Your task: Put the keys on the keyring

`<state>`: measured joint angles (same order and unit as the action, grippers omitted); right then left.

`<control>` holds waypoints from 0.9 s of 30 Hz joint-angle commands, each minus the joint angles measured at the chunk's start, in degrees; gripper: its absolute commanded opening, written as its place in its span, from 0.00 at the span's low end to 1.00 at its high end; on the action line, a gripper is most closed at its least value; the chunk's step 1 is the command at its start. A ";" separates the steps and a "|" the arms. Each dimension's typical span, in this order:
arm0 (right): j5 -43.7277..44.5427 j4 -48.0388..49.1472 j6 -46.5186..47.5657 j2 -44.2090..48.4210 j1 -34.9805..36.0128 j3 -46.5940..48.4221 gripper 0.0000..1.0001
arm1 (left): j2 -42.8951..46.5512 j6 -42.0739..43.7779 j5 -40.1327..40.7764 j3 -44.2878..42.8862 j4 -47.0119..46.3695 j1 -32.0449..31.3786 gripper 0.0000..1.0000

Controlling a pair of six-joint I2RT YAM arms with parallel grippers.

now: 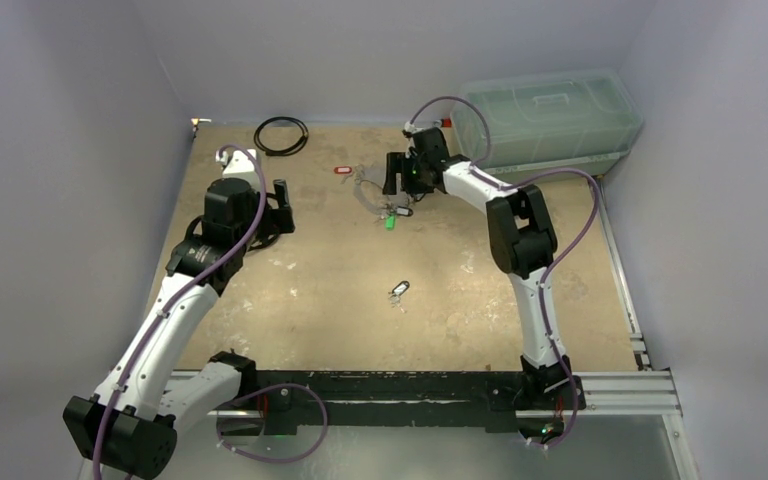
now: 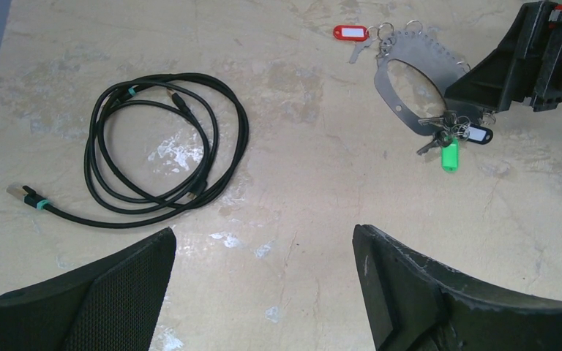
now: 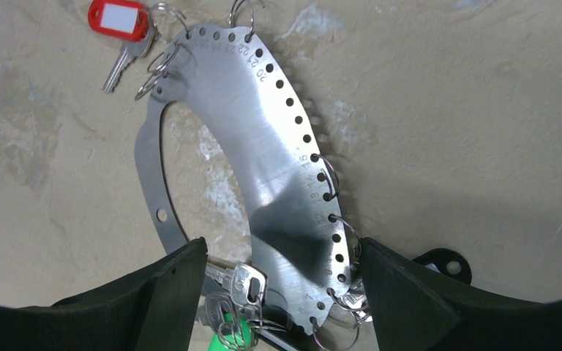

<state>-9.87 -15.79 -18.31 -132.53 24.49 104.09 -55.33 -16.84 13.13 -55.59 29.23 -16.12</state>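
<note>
The keyring (image 3: 263, 131) lies flat on the surface (image 3: 483, 110), at the far middle of it. A red-tagged key (image 3: 121, 44) sits at one end. A bunch with a green tag (image 2: 449, 156) and a black tag (image 2: 479, 134) sits at the other. The right fingers (image 3: 168, 292) are held apart and set astride the broad band of the keyring, right at the bunched end. Whether either finger already touches the metal cannot be told.

The main risk is judged to lie in that placement. Several small wire loops (image 3: 336, 227) are threaded along the outer edge just beside one finger, and a silver key (image 3: 245, 281) lies against the other. If the fingers are brought together here, loops or keys could be pinched along with the plate, giving an uneven hold. The plate is thin and smooth, so it could be pushed sideways or slip out when lifted. Held by one end only, it would probably tip, and the hanging keys would swing.

The left fingers (image 2: 424, 285) are wide apart and empty, near a black cable (image 2: 161, 146) and well away from the keyring, so no support is offered. One loose key (image 1: 399, 291) lies apart near the middle of the surface. It is small against the fingers, so a missed or skewed pick-up is likely.
</note>
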 commanded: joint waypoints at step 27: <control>-6.78 9.16 -8.31 18.91 11.65 -23.76 0.60 | 0.31 0.84 -2.73 0.30 -2.66 0.39 0.89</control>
<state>-13.80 -10.90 -24.64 -117.56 34.57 82.08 -55.86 -16.84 11.35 -55.48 29.12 -16.12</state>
